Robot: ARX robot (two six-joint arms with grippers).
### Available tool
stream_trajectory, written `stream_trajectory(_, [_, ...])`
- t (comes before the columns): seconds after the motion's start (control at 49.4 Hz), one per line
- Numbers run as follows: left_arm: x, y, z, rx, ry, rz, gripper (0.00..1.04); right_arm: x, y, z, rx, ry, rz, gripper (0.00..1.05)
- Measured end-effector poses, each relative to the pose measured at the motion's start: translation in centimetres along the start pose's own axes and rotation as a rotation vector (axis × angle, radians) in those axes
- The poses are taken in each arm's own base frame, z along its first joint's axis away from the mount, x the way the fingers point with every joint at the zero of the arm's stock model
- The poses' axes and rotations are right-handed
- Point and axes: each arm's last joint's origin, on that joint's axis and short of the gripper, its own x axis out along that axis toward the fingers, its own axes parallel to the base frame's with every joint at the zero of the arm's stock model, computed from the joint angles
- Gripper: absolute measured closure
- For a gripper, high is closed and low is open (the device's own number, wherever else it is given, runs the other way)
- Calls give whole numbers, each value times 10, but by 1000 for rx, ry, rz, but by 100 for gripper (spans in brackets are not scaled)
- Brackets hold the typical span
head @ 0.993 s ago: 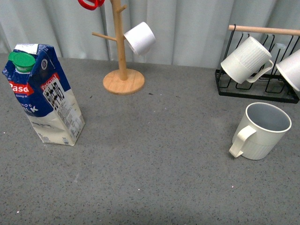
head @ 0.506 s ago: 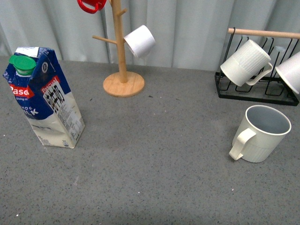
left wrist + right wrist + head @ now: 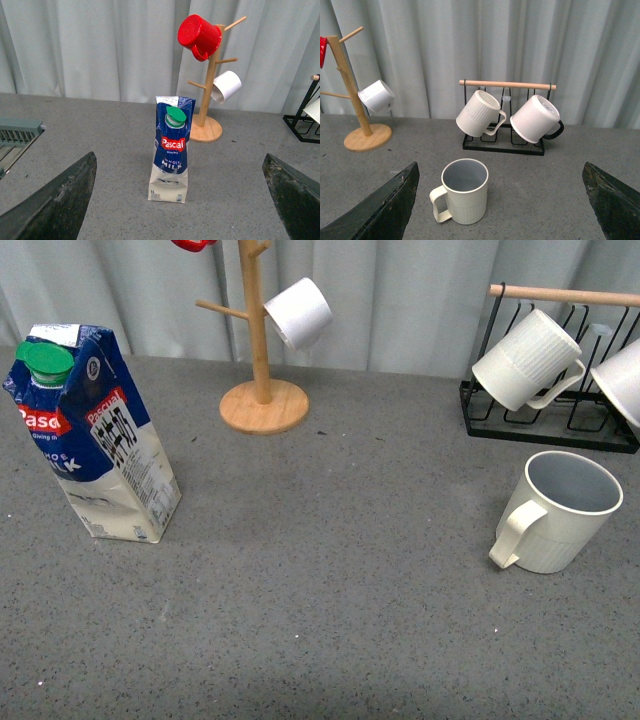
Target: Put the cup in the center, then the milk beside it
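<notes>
- Front view: the cup [image 3: 565, 508] stands upright on the grey table [image 3: 330, 580] at the robot's right, just in front of the black wire rack [image 3: 545, 430]. Its mouth faces up and its handle is turned toward the near-left. It is not yet at the centre.
- The milk [image 3: 95, 440] stands upright at the robot's left, well apart from the cup, with its green cap on.
- No arm shows in the front view.
- Left wrist view: the left gripper [image 3: 178, 156] has its jaws spread wide with nothing between them. The carton stands ahead of the opening, clear of both fingers.
- Right wrist view: the right gripper [image 3: 500, 165] is likewise spread wide and empty. The cup sits ahead of it, touching neither finger.
- Judgement: each arm faces the thing on its own side. The cup goes first, so the right arm's approach is the step in hand.
- Look-alikes noted:
  - a ribbed mug [image 3: 525, 360] hangs on the rack;
  - a smooth white mug [image 3: 298, 312] and a red mug [image 3: 199, 36] hang on the wooden mug tree [image 3: 262, 390].
  - None of these is the target.
- Risk, as judged: the handle faces away from the rack, so a grasp on the cup wall must clear it. The rack just behind leaves little room.
</notes>
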Motion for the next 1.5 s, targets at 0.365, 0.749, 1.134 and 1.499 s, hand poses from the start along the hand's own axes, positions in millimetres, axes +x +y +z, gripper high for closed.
stream_trajectory(0.365, [0,0,0,0,0,0,7,0,0,0,0,0,0,9])
stream_trajectory(0.749, [0,0,0,0,0,0,7,0,0,0,0,0,0,9])
stream_trajectory(1.134, [0,0,0,0,0,0,7,0,0,0,0,0,0,9])
stream_trajectory(1.499, [0,0,0,0,0,0,7,0,0,0,0,0,0,9])
